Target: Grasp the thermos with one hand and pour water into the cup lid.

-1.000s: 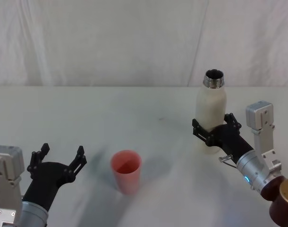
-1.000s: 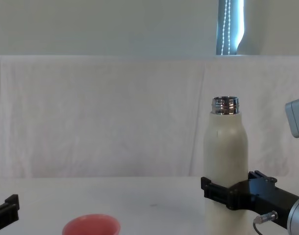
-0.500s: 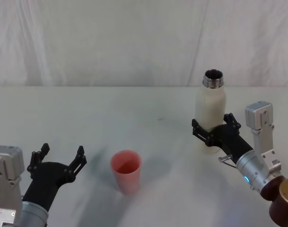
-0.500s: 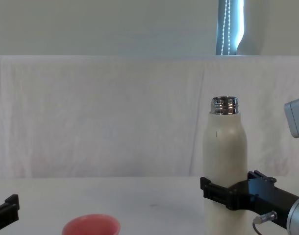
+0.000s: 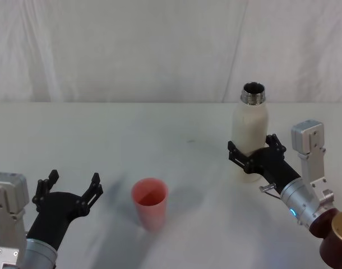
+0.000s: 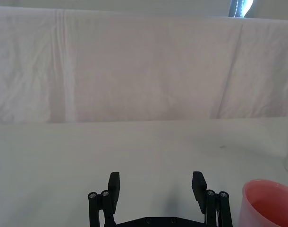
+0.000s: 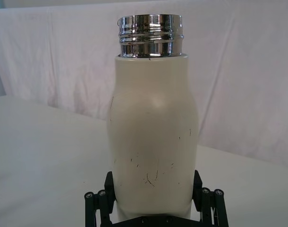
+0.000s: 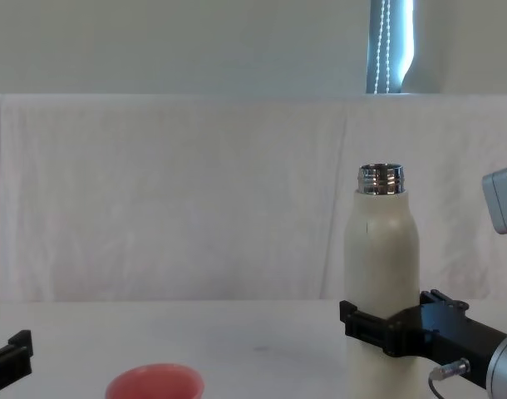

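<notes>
Head view: grasp step under way, right hand (image 5: 250, 155) clamped low on upright thermos (image 5: 250, 133) on tabletop (image 5: 176, 129), left hand (image 5: 69, 188) released beside cup lid (image 5: 149, 203); next, probably lift, carry leftward, tilt over cup lid.

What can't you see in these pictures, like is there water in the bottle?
- Water inside the thermos: its walls hide it, and the head view shows a dark mouth.
- The thermos base: the right claw around it covers it in the right wrist view.
- The cup lid: the chest view's bottom edge cuts it off.
</notes>
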Action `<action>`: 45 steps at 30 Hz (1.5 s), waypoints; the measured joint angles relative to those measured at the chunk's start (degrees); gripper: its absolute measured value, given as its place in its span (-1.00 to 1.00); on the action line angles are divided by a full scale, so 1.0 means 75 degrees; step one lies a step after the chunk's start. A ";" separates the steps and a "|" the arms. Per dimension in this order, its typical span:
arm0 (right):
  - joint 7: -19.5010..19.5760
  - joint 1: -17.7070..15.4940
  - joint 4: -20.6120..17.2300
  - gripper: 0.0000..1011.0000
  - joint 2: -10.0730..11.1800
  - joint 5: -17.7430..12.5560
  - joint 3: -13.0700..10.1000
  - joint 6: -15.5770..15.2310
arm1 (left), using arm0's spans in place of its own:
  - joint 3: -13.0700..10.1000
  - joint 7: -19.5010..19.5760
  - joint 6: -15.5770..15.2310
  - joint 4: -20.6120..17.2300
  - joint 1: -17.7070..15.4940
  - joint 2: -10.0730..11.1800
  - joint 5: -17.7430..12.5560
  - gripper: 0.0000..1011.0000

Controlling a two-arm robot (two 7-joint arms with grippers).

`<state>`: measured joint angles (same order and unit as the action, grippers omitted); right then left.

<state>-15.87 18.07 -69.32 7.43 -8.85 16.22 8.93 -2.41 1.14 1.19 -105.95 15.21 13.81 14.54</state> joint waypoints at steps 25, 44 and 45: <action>0.0003 0.0000 -0.0005 0.98 0.0000 -0.0005 0.0000 -0.0004 | 0.0000 0.0000 0.0000 0.0000 0.0000 0.0000 0.0000 0.98; -0.0168 -0.0126 -0.0184 0.98 0.0073 -0.0212 -0.0099 -0.0006 | 0.0000 0.0000 0.0000 0.0000 0.0000 0.0000 0.0000 0.98; -0.0180 -0.0131 -0.0189 0.98 0.0081 -0.0226 -0.0103 -0.0007 | 0.0000 0.0000 0.0000 0.0000 0.0000 0.0000 0.0000 0.98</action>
<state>-17.22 17.09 -70.73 8.04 -10.55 15.44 8.87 -2.41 1.14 1.19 -105.95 15.21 13.80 14.54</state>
